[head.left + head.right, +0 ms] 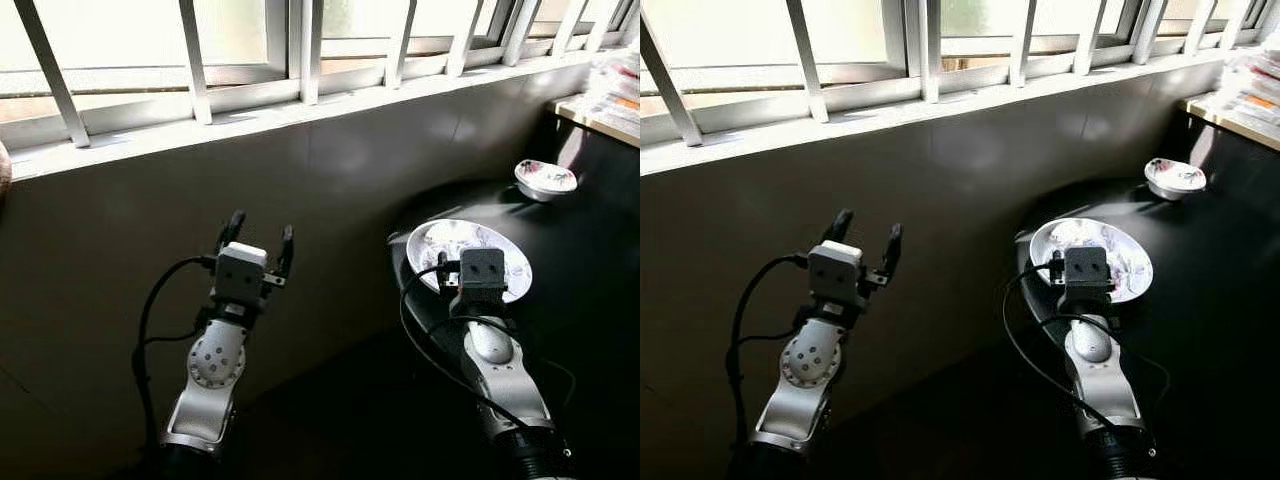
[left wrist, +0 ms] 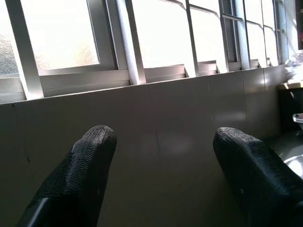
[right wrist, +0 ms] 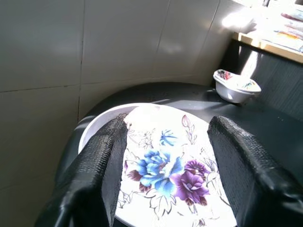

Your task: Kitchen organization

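A white plate painted with blue and purple flowers lies on the black counter. My right gripper hovers open just above the plate's near rim, its fingers spread over the painted centre with nothing between them. A small white bowl with a coloured pattern stands farther back, also seen in the right wrist view as the bowl. My left gripper is raised in front of the tiled wall, open and empty, its fingertips pointing at the wall below the window.
A grey tiled wall rises to a barred window along the back. A light wooden shelf with stacked items sits at the far right, above the counter's back corner.
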Robot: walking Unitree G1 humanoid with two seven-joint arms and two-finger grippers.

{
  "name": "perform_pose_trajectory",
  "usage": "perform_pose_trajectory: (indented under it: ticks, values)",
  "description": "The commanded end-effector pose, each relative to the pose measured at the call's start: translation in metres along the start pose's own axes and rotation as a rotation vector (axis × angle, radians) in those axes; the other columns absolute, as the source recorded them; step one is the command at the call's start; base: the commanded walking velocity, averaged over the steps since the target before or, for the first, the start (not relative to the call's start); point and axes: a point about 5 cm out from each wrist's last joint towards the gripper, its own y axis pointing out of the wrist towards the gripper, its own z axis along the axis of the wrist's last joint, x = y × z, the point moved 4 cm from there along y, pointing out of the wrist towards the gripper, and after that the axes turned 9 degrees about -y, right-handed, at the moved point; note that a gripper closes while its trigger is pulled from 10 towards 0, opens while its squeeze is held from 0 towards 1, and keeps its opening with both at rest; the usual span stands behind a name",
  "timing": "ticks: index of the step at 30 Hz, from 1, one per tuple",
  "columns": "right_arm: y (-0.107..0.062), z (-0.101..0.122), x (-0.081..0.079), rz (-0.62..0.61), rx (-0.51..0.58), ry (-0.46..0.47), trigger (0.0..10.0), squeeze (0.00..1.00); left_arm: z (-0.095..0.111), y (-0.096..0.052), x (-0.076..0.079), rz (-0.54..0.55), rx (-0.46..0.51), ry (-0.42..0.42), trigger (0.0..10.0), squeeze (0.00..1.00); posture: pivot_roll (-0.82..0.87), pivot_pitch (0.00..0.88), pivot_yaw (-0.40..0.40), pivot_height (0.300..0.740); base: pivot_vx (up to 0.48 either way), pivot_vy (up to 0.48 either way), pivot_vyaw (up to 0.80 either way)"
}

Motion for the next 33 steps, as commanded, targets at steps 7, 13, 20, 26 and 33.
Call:
perform_pose_trajectory:
  ticks: [7,13,20,26,33]
  values:
    - [0.001,0.009,-0.002,0.006,0.037,-0.006,10.0,0.00,0.002,0.000,-0.004,0.013,0.009,0.002,10.0,0.00,0.02,0.000,-0.034,0.740,0.000,0.000,0.00]
    - [0.005,-0.002,0.012,-0.056,-0.044,0.082,10.0,0.00,0.002,0.000,-0.003,0.010,0.014,0.003,10.0,0.00,0.02,0.000,-0.035,0.740,0.000,0.000,0.00]
    - [0.011,-0.022,0.027,-0.106,-0.163,0.207,10.0,0.00,-0.001,-0.001,-0.002,0.008,-0.005,0.012,10.0,0.00,0.02,0.000,-0.038,0.740,0.000,0.000,0.00]
    - [0.016,-0.038,0.019,-0.026,-0.261,0.386,10.0,0.00,-0.001,0.000,-0.003,0.011,-0.003,0.007,10.0,0.00,0.02,0.000,-0.037,0.740,0.000,0.000,0.00]
    - [0.019,-0.060,0.014,0.006,-0.402,0.570,10.0,0.00,-0.002,0.000,-0.004,0.011,-0.004,0.013,10.0,0.00,0.03,0.000,-0.037,0.740,0.000,0.000,0.00]
